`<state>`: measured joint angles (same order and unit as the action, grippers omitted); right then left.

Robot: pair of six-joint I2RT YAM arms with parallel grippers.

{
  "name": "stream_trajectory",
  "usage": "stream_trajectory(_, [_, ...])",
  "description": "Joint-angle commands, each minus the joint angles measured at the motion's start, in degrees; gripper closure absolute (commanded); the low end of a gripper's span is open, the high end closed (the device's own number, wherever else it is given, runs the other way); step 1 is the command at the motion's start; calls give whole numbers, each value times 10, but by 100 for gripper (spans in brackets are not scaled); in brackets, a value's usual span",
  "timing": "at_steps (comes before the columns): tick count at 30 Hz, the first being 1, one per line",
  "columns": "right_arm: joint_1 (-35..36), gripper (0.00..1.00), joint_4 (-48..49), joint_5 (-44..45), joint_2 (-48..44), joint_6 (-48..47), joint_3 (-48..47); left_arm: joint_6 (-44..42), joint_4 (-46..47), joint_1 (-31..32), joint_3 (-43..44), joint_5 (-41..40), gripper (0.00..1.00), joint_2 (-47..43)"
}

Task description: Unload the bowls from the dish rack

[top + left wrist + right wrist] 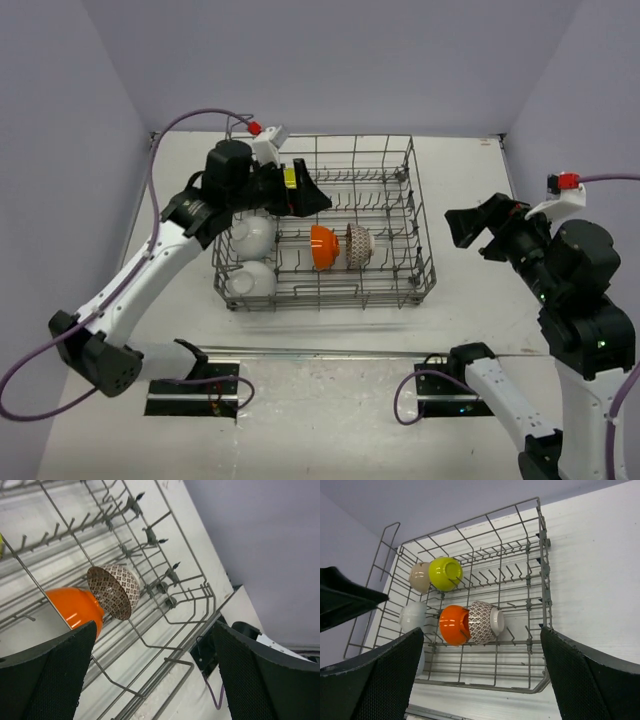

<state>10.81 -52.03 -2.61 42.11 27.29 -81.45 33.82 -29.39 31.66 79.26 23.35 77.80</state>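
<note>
The dish rack (421, 250) sits in the middle of the table (480, 310). In its middle, an orange bowl (323, 247) and a patterned bowl (358, 246) stand on edge side by side. A white bowl (252, 236) and a second white bowl (250, 280) lie along the left wall. A lime bowl (445, 573) and a beige bowl (419, 577) are far left. The left gripper (312, 196) hovers there, jaws apart and empty. The right gripper (462, 228), also spread wide, hangs right of the rack.

L end effector (312, 196) wide open, R end effector (466, 230) wide open
</note>
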Motion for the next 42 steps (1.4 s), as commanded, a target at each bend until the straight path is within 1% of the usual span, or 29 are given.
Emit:
stream_trajectory(1, [-2,1,-38,24,-9,-3,-12,-15,34,3,-32,-56,2,-73])
stream_trajectory(4, [-2,1,-46,10,-31,-7,8,0,47,3,-73,-85,0,-148])
stream_trajectory(6, [-2,1,-40,2,-54,-5,25,2,53,3,-87,-82,0,-162])
stream_trajectory(9, [-1,1,-40,5,-66,15,46,16,46,3,-96,-71,0,-157])
stream_trajectory(11, [-2,1,-56,-4,-58,22,44,28,63,3,-106,-35,0,-141])
stream_trajectory(12, [-2,1,-63,-17,-51,22,42,38,71,3,-107,-3,0,-132])
stream_trajectory(14, [-2,1,-76,-18,-36,23,38,71,91,3,-104,30,0,-90])
stream_trajectory(15, [-2,1,-76,-15,-36,25,39,80,94,3,-93,60,3,-72])
stream_trajectory(16, [-2,1,-76,-15,-41,24,44,86,94,8,-85,68,7,-37])
stream_trajectory(17, [-2,1,-71,-16,-45,24,46,87,87,9,-78,70,11,-22])
stream_trajectory(22, [-2,1,-73,-21,-55,21,48,75,45,9,-42,47,11,51])
stream_trajectory(25, [-2,1,-74,-16,-60,15,53,69,36,10,-28,56,12,99])
stream_trajectory(28, [-2,1,-74,-15,-60,11,53,65,44,19,-16,67,16,134])
stream_trajectory(29, [-2,1,-74,-15,-59,11,53,65,49,22,-12,67,19,140])
stream_trajectory(32, [-2,1,-74,-16,-54,6,52,81,79,25,-9,86,21,162])
stream_trajectory(36, [-2,1,-74,-8,-49,-7,46,92,86,34,9,101,25,200])
stream_trajectory(40, [-2,1,-74,-2,-49,-14,46,105,100,38,12,106,32,214])
stream_trajectory(42, [-2,1,-73,-3,-50,-15,47,109,101,39,15,108,33,226])
